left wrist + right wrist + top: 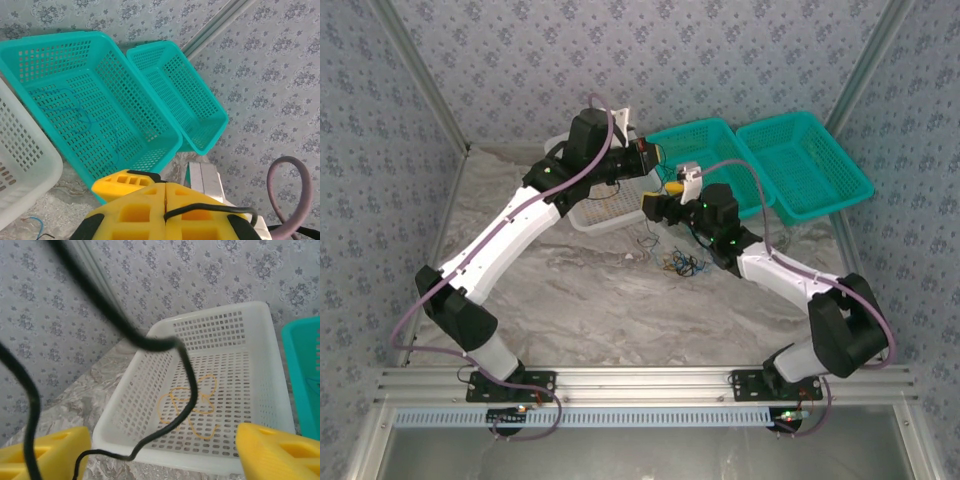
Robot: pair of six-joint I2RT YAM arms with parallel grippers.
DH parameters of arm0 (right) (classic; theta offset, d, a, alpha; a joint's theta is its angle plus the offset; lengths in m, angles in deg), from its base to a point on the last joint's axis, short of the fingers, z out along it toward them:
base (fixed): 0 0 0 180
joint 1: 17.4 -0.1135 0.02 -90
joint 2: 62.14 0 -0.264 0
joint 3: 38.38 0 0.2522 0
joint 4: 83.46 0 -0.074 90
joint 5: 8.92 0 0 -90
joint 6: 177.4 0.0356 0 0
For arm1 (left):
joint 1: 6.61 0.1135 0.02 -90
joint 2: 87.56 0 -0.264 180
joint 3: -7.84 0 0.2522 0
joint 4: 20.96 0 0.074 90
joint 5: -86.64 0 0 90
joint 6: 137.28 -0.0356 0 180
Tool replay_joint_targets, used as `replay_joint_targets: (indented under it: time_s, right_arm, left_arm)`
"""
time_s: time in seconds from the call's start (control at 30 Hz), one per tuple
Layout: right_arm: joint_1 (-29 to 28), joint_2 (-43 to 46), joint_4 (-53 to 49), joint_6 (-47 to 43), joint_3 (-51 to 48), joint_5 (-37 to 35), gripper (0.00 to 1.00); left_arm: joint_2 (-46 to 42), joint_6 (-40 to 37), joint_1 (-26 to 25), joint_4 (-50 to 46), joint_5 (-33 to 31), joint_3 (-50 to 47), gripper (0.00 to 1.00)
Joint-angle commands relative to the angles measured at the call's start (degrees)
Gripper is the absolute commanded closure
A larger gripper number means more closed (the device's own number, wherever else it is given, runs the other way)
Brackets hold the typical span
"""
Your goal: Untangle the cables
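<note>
A clump of thin cables (680, 264) lies on the marble table in front of my right arm. My left gripper (655, 152) (165, 185) is raised over the baskets, its yellow jaws shut on a black cable (210, 209) that comes out of the seam. That black cable (193, 392) hangs down between the wide-apart fingers of my right gripper (656, 205) (160, 452), which is open. A yellow-orange cable (197, 407) lies in the white basket (150, 452). A blue cable (75, 107) lies in the nearer teal basket (150, 112).
The white basket (582, 213) and two teal baskets (692, 130) (800, 116) stand side by side at the back of the table. A short loose wire (645, 240) lies near the white basket. Patterned walls close the table in on three sides.
</note>
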Motion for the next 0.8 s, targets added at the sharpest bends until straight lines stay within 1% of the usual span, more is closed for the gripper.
replay_joint_targets:
  time_s: [0.0, 0.07, 0.17, 0.2, 0.23, 0.27, 0.33, 0.4, 0.53, 0.57, 0.67, 0.77]
  right_arm:
    - [-0.46, -1.59, 2.14, -0.58, 2.18, -1.71, 0.28]
    - [-0.94, -2.27, 3.15, -0.81, 2.01, -1.47, 0.37]
    - [-1.53, -1.94, 3.58, -1.21, 1.22, -3.54, 0.59]
    - [-1.56, -1.43, 3.86, -1.25, 0.65, -4.23, 0.68]
    - [-1.47, -0.84, 3.88, -1.41, 0.1, -4.49, 0.74]
    - [-1.39, 0.01, 3.53, -1.85, -0.24, -4.33, 0.81]
    - [-0.93, 1.53, 0.66, -3.71, 0.08, -0.8, 0.9]
    - [-0.93, 3.2, -3.15, -6.01, 1.05, 1.73, 0.94]
    - [-0.31, 6.72, -8.51, -8.42, 1.97, 4.11, 1.0]
    - [0.18, 7.35, -9.78, -8.9, 2.36, 4.85, 1.0]
    - [2.75, 8.15, -16.79, -12.25, 5.54, 11.4, 1.0]
    - [5.21, 8.3, -23.41, -16.55, 8.62, 13.44, 1.0]
  left_arm:
    - [-0.19, 0.26, -0.39, 1.63, 0.94, 1.98, 1.0]
    - [-0.22, 0.09, -0.35, 1.72, 1.03, 1.99, 1.0]
    - [-0.46, -0.15, 0.0, 1.39, 0.84, 2.07, 1.0]
    - [-0.61, -0.01, 0.26, 1.09, 0.51, 1.98, 1.0]
    - [-0.89, 0.06, 0.47, 0.89, 0.16, 1.7, 1.0]
    - [-1.17, 0.01, 0.65, 0.76, -0.17, 1.54, 1.0]
    - [-1.64, -0.18, 1.0, 0.75, -0.79, 1.03, 1.0]
    - [-1.82, -0.4, 1.31, 0.55, -1.05, 0.89, 1.0]
    - [-2.19, -0.39, 1.88, 0.28, -1.97, 0.24, 1.0]
    - [-2.24, -0.41, 2.02, 0.21, -2.25, 0.1, 1.0]
    - [-2.14, -0.69, 2.59, 0.33, -2.09, -0.46, 1.0]
    - [-2.15, -1.02, 3.01, 0.06, -2.19, -1.04, 1.0]
